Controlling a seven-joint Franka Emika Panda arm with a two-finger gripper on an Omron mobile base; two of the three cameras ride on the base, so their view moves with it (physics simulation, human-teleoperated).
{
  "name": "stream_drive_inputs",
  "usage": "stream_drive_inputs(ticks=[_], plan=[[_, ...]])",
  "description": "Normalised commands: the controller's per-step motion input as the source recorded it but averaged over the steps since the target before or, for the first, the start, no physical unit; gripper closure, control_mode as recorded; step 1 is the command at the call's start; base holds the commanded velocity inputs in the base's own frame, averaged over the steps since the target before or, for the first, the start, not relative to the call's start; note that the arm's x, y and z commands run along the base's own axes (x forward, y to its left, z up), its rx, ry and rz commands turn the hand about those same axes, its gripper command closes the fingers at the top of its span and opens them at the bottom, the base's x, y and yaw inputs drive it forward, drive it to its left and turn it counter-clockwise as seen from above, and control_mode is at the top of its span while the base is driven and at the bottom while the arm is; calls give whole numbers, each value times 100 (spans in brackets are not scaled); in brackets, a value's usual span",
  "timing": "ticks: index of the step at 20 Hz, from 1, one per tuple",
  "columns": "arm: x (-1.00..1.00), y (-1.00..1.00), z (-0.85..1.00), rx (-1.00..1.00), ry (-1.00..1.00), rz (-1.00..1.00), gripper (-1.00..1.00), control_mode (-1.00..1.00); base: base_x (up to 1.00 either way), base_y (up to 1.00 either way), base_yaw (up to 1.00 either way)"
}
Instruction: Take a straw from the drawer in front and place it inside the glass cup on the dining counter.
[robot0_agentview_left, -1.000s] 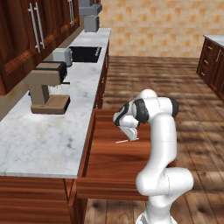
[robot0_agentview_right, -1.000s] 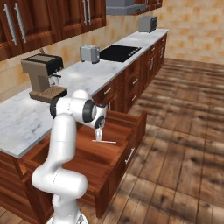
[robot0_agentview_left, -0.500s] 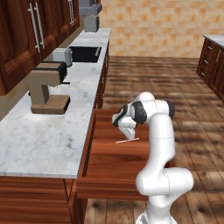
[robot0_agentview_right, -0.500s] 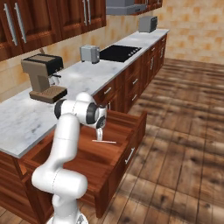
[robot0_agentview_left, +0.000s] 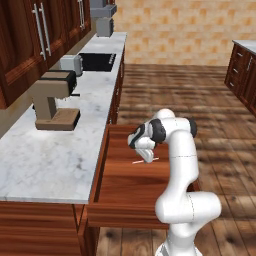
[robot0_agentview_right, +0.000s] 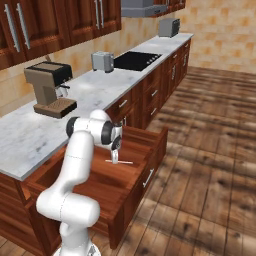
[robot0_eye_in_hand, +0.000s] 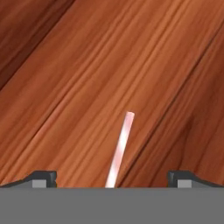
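Note:
The drawer (robot0_agentview_left: 125, 192) (robot0_agentview_right: 135, 175) stands pulled out from under the marble worktop, its reddish-brown floor (robot0_eye_in_hand: 109, 65) bare wood. A thin pale pink-white straw (robot0_agentview_left: 145, 161) (robot0_agentview_right: 120, 162) (robot0_eye_in_hand: 119, 151) lies flat on that floor. My gripper (robot0_agentview_left: 148, 159) (robot0_agentview_right: 114, 159) (robot0_eye_in_hand: 113, 180) points down into the drawer directly over the straw, open, with one dark fingertip (robot0_eye_in_hand: 43, 178) on each side of it and a wide gap between. The straw's near end runs out of sight at the bottom of the hand view. The glass cup and the dining counter are out of view.
A brown coffee machine (robot0_agentview_left: 52, 97) (robot0_agentview_right: 50, 90) stands on the marble worktop (robot0_agentview_left: 55, 150) beside the drawer. Farther along are a toaster (robot0_agentview_left: 71, 65) (robot0_agentview_right: 102, 61) and a black cooktop (robot0_agentview_left: 97, 61) (robot0_agentview_right: 137, 60). Wooden floor (robot0_agentview_right: 210, 175) lies open to the right.
My gripper has sunk a little lower into the drawer toward the straw. The straw has not moved and the jaws have stayed open.

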Motion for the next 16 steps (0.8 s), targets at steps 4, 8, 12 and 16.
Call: stream_drive_inputs(ticks=[4, 8, 12, 16], plan=[[16, 0, -22, -2, 0, 0, -100, -100, 0, 0, 0], [13, 0, -24, -2, 0, -1, -100, -100, 0, 0, 0], [21, 0, -22, 0, 1, -1, -100, -100, 0, 0, 0], [5, 0, -33, -2, 5, -2, -100, -100, 0, 0, 0]])
